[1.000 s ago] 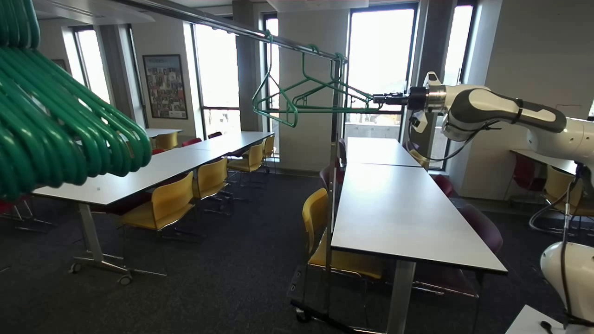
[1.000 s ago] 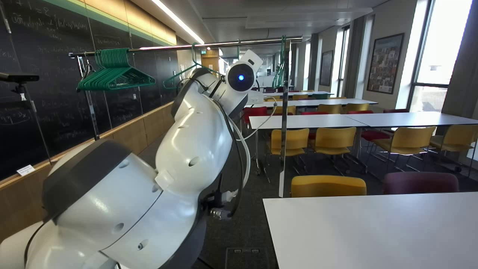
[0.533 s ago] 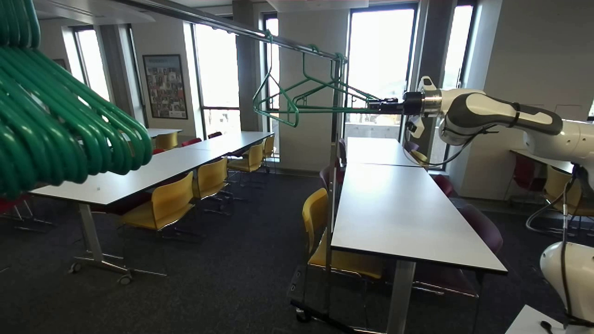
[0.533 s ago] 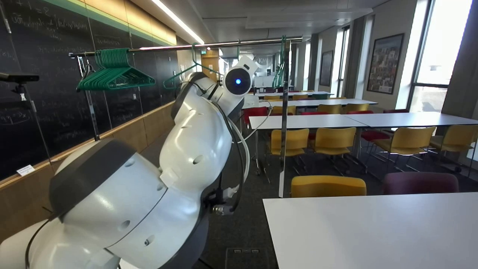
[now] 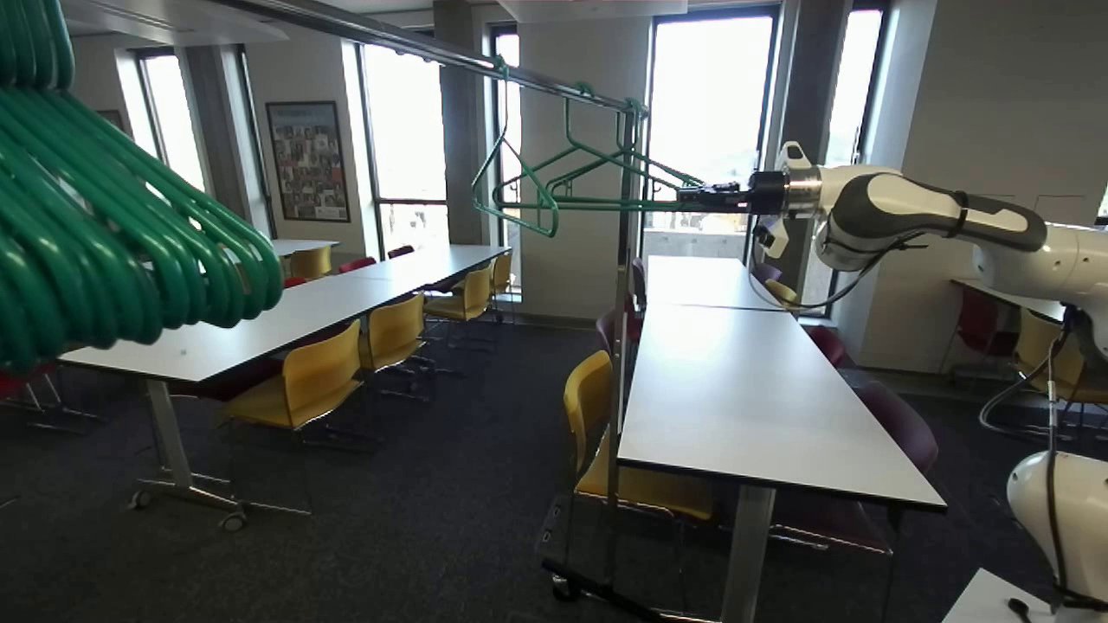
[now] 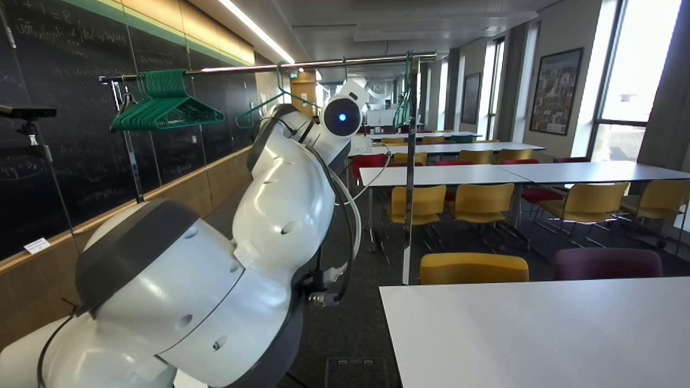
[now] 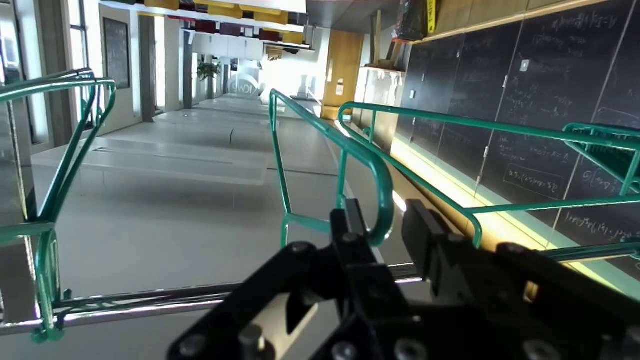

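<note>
In the wrist view, the black gripper (image 7: 381, 216) stands partly open, with the rounded end of a green hanger (image 7: 361, 151) between its fingers. The hanger's end lies close to the left finger, perhaps touching it, and a gap shows between it and the right finger (image 7: 419, 225). An exterior view gives the gripper (image 5: 684, 196) from the side, level with the hanger's (image 5: 606, 205) lower bar at its end. Behind the arm, the gripper is hidden in an exterior view. Another green hanger (image 7: 450, 118) hangs to the right; several more hangers (image 7: 46, 227) are at the left.
A metal rail (image 5: 389, 39) bears the hangers, with an upright pole (image 6: 411, 188) at its end. A bunch of green hangers (image 6: 167, 110) hangs farther along. White tables (image 5: 736, 381) and yellow chairs (image 5: 589, 407) stand below. A blackboard (image 6: 70, 108) lines a wall.
In an exterior view, the gripper has moved left and slightly down, so its fingers now overlap the hanger's end more. The arm's wrist has dropped a little and shifted. The hangers have barely moved.
</note>
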You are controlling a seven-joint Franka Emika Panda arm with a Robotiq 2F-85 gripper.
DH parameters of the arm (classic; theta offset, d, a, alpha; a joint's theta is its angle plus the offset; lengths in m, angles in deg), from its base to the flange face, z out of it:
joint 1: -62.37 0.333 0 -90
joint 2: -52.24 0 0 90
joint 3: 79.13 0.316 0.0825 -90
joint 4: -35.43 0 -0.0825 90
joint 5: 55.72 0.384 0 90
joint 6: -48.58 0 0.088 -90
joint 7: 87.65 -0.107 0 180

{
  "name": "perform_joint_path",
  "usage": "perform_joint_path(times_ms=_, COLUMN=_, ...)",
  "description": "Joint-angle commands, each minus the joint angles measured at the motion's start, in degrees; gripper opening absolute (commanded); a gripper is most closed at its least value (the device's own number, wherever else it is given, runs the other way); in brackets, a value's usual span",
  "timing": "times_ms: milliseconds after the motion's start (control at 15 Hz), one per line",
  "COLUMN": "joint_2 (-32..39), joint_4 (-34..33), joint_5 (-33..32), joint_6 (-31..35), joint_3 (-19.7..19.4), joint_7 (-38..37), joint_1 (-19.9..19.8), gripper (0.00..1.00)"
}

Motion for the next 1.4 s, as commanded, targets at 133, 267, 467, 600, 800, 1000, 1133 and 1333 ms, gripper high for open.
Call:
perform_joint_path(times_ms=133, joint_2=-1.0, joint_4=-0.4, joint_5=0.7, joint_6=0.4, joint_3=0.5, joint_7=2.2, joint_1=-0.4, gripper=0.0)
perform_joint_path(times_ms=267, joint_2=-1.0, joint_4=-0.6, joint_5=0.7, joint_6=0.3, joint_3=0.6, joint_7=2.1, joint_1=-0.6, gripper=0.02)
perform_joint_path(times_ms=467, joint_2=-0.8, joint_4=-1.0, joint_5=0.7, joint_6=0.4, joint_3=0.9, joint_7=1.9, joint_1=-0.8, gripper=0.02)
perform_joint_path(times_ms=600, joint_2=-0.3, joint_4=-1.4, joint_5=0.5, joint_6=1.0, joint_3=1.6, joint_7=1.9, joint_1=-0.8, gripper=0.02)
perform_joint_path(times_ms=800, joint_2=0.5, joint_4=-1.6, joint_5=0.7, joint_6=4.3, joint_3=4.0, joint_7=0.9, joint_1=-0.6, gripper=0.02)
perform_joint_path(times_ms=1000, joint_2=1.3, joint_4=-2.5, joint_5=0.6, joint_6=4.6, joint_3=6.8, joint_7=0.6, joint_1=-0.2, gripper=0.02)
perform_joint_path(times_ms=1133, joint_2=3.6, joint_4=-4.5, joint_5=0.5, joint_6=2.7, joint_3=7.8, joint_7=0.9, joint_1=0.3, gripper=0.02)
perform_joint_path(times_ms=1333, joint_2=7.9, joint_4=-8.5, joint_5=0.8, joint_6=1.0, joint_3=7.7, joint_7=1.1, joint_1=0.9, gripper=0.02)
